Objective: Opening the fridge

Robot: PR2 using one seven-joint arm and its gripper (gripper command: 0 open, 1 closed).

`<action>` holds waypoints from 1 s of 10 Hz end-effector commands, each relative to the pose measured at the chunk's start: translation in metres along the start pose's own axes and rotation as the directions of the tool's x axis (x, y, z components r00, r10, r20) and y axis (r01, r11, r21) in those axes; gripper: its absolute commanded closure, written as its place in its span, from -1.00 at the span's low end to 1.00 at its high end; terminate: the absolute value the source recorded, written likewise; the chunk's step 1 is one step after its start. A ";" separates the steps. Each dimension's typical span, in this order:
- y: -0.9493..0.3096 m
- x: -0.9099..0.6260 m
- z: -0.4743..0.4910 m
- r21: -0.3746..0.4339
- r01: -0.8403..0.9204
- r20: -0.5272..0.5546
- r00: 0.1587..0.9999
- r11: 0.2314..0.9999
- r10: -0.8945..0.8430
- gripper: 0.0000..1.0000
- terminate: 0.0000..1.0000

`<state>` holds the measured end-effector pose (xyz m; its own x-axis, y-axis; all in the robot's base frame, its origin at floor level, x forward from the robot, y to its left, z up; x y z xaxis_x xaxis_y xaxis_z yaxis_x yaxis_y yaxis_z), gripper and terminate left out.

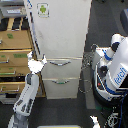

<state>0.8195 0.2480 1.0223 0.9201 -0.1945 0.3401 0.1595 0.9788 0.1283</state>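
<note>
the fridge point(60, 35) stands upright in the middle of the exterior view, its big upper door shut as far as can be seen, a small green sticker point(43, 9) near the top. below the door sit two drawers, each with a curved silver handle point(59, 62) running crosswise.

the gripper point(36, 63) is at the fridge's lower corner on the exterior view's left, level with the seam between door and top drawer. it looks close to the door's edge or touching it; the picture is too coarse to tell whether the fingers are apart or closed on anything.

the door edge runs vertically, so it lies up and just toward the view's right of the gripper. the arm point(25, 97) reaches up from the bottom left.

a wooden cabinet point(15, 55) sits just left of the fridge. another robot's white body point(115, 70) stands well to the right.
</note>
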 end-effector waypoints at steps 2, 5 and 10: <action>0.037 0.046 -0.056 -0.143 -0.220 -0.378 0.913 0.965 0.152 -1.00 -1.00; 0.039 0.069 -0.049 -0.156 -0.239 -0.377 0.911 0.958 0.166 -1.00 -1.00; 0.033 0.079 -0.051 -0.160 -0.220 -0.363 0.919 0.962 0.150 -1.00 -1.00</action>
<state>0.8622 0.2449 1.0069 0.9751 -0.1082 0.1936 0.1100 0.9939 0.0012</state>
